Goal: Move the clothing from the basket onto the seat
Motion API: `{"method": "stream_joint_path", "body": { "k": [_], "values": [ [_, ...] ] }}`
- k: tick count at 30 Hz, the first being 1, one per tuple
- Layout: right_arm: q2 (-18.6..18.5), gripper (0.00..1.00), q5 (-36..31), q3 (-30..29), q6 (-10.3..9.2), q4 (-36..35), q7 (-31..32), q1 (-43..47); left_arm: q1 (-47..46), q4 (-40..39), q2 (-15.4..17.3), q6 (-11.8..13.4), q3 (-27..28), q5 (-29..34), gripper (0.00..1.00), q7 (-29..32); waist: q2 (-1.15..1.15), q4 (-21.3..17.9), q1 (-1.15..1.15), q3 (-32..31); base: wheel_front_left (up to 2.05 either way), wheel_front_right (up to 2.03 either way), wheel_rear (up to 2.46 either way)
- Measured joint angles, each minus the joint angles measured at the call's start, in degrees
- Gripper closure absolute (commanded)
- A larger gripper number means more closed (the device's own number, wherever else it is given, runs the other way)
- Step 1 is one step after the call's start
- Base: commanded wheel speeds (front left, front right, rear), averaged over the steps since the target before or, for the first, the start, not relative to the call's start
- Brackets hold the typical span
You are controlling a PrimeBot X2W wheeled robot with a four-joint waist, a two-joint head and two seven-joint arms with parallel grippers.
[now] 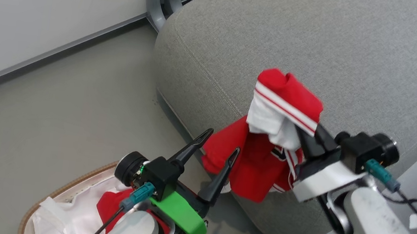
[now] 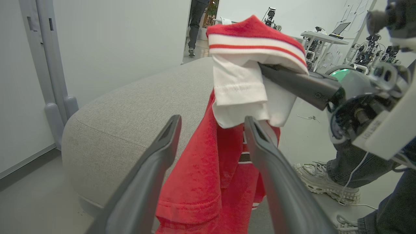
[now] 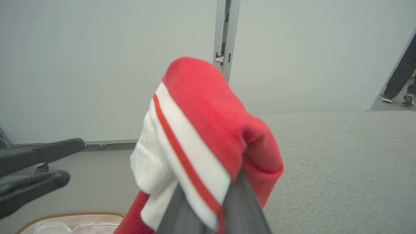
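The clothing (image 1: 261, 171) is a soft, nappy red fabric with a ribbed white band crossed by a thin red stripe, and a smooth white lining that spills out below the band. It hangs at the centre of the head view, against the rounded front side of the seat (image 1: 321, 39); I cannot tell whether the two touch.

The right gripper (image 1: 303, 134) is clamped on the bunched striped end. Its two dark fingers are pressed together, with cloth folded over their tips. From that pinch the garment's long axis runs top to bottom in the left wrist view, where the clothing (image 2: 208, 169) has its band uppermost and its stitched red hem pointing at the lower edge of the frame.

The left gripper (image 1: 222, 140), at lower centre, has its tapered matte fingers spread apart and grasps nothing; the cloth shows past the gap.

The seat is a coarse grey weave with a stitched seam curving along its edge.

At the lower left, the basket (image 1: 64, 190) shows a brown woven rim and a crumpled white liner (image 1: 61, 210). A red patch lies inside it, partly hidden by the left wrist.

The floor (image 1: 53, 114) is smooth and grey.
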Motion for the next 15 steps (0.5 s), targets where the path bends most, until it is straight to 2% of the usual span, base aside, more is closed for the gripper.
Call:
{"method": "stream_joint_path", "body": {
  "k": [8, 15],
  "values": [
    [-6.7, 1.00, -1.6, -0.6, 0.01, 3.1, 0.0, -15.7, -0.8, -0.4, 1.4, 0.0, 0.8, 1.5, 0.00, 0.0, 0.00, -0.3, 0.00, 4.6, 0.00, 0.00, 0.00],
    [-11.2, 1.00, -3.9, -5.1, 0.01, 7.2, 0.0, -27.3, -4.8, -0.2, 2.1, 0.0, -1.1, 2.4, 0.00, 0.0, 0.00, 2.1, 0.00, 9.7, 0.00, 0.00, 0.00]
  ]
}}
